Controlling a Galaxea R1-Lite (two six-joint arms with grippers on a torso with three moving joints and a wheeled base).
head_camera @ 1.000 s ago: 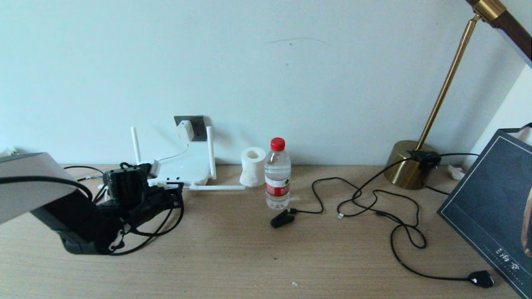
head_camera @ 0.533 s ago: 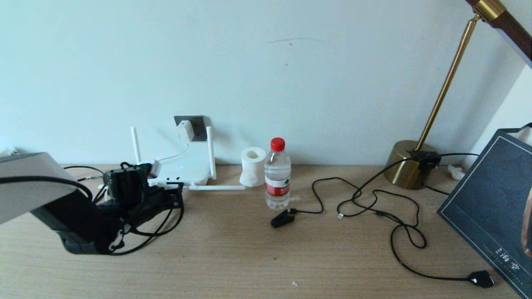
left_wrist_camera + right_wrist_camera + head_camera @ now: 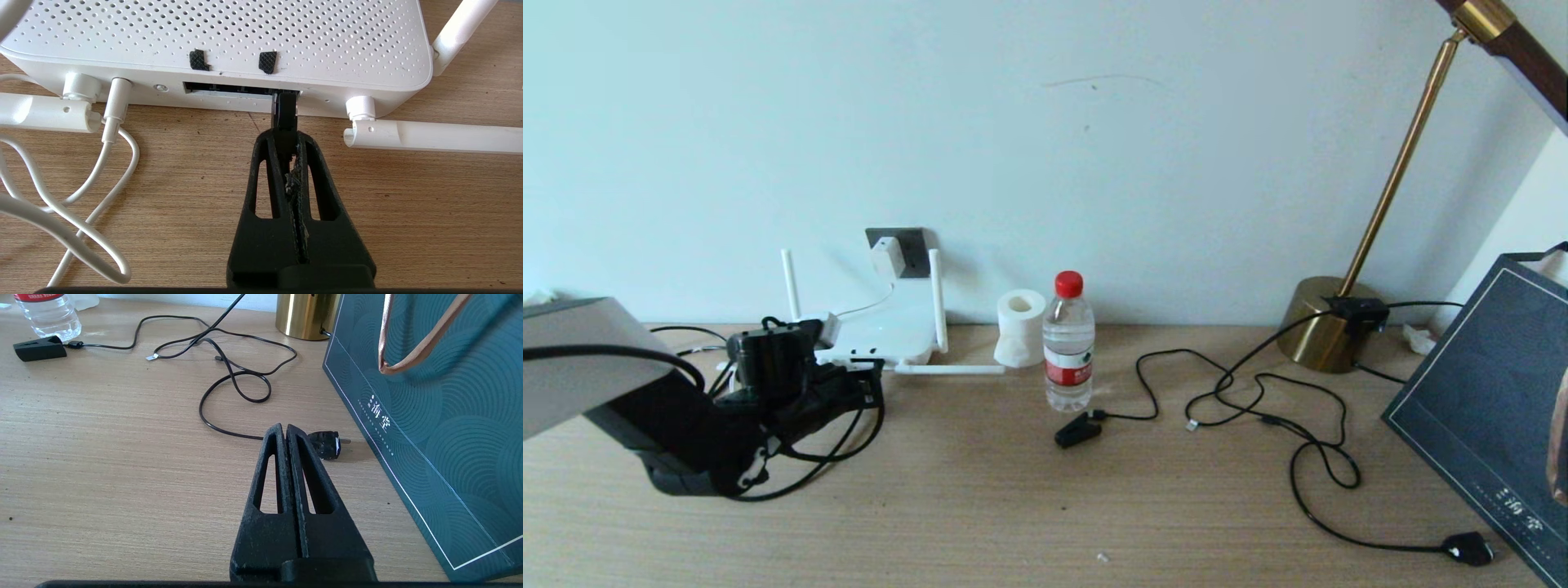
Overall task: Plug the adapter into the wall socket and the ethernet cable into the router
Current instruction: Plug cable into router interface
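Observation:
The white router (image 3: pixel 886 331) lies flat against the wall, below the dark grey wall socket (image 3: pixel 915 245). The white adapter (image 3: pixel 888 257) sits in the socket, and its thin white cord (image 3: pixel 102 163) runs to the router (image 3: pixel 220 36). My left gripper (image 3: pixel 287 136) is shut on the black boot of the ethernet cable (image 3: pixel 284 112). The plug tip reaches into the rightmost port of the dark port row; I cannot tell how deep it sits. The black cable loops beside my left arm (image 3: pixel 849 445). My right gripper (image 3: pixel 284 430) hangs shut and empty over the table by the bag.
A water bottle (image 3: pixel 1068 343) and a paper roll (image 3: pixel 1019 327) stand right of the router. A black clip plug (image 3: pixel 1076 429), tangled black cords (image 3: pixel 1258 400) and a flat plug (image 3: pixel 1470 547) lie on the table. A brass lamp base (image 3: pixel 1327 327) and a dark bag (image 3: pixel 1494 400) stand at the right.
My left arm has held still at the router with the ethernet plug. Nothing has moved.

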